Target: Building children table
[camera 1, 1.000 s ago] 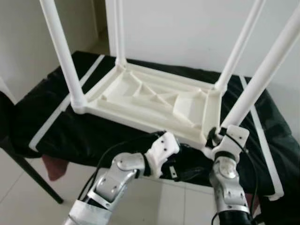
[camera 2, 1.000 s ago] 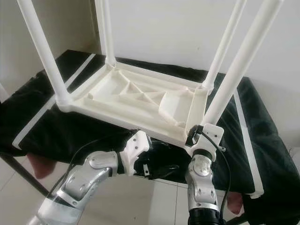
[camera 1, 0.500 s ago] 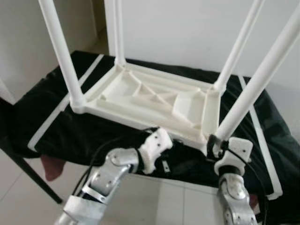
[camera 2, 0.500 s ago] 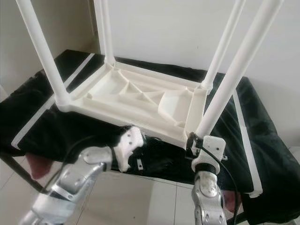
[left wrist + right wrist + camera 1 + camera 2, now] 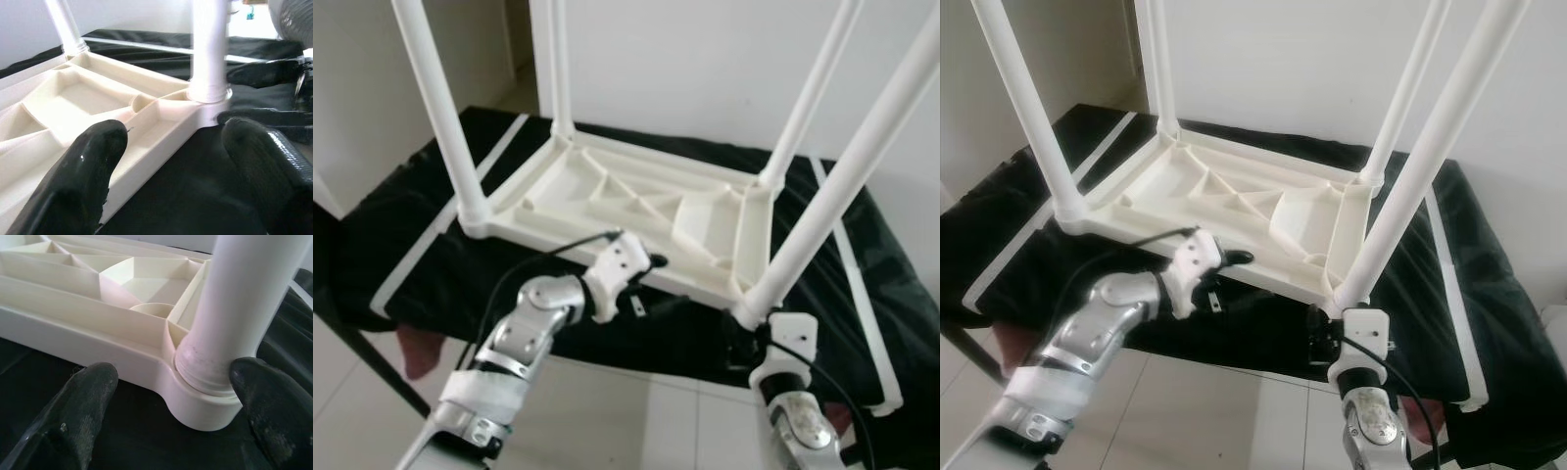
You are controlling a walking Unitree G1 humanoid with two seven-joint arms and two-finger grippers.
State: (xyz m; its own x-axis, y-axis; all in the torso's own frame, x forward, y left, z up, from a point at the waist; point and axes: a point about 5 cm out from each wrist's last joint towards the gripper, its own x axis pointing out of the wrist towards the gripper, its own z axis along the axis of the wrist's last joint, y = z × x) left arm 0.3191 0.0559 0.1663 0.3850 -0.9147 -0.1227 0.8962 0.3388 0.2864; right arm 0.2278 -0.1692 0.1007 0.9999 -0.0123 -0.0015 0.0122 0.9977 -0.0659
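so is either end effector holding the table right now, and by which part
Nothing is held. Both are open: the left end effector hovers at the table's near edge, the right end effector in front of the near right leg socket, fingers apart from it.

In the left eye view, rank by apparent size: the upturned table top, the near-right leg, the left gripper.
1. Table top, largest.
2. Near-right leg; it looks thick partly because it is close to the camera.
3. Left gripper, smallest.
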